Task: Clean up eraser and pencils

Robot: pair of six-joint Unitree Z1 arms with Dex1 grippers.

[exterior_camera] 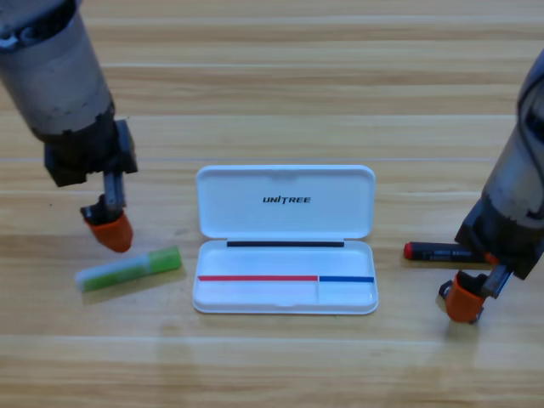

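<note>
Fingers of the left gripper (111, 229) point down just above the green pencil's (129, 269) upper side, their gap hidden; right gripper (464, 303) fingers cover the eraser (443, 291), grip impossible to tell; the black-and-red pencil (438, 252) lies just above them; the open white case (286, 238) sits mid-tabletop (272, 102).

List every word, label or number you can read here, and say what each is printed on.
"UNITREE": black print on the inside of the open lid of the white case.
Small print along the barrel of the black-and-red pencil: too small to read.
Nothing readable on the green pencil; the eraser is mostly hidden under the right tool.
</note>
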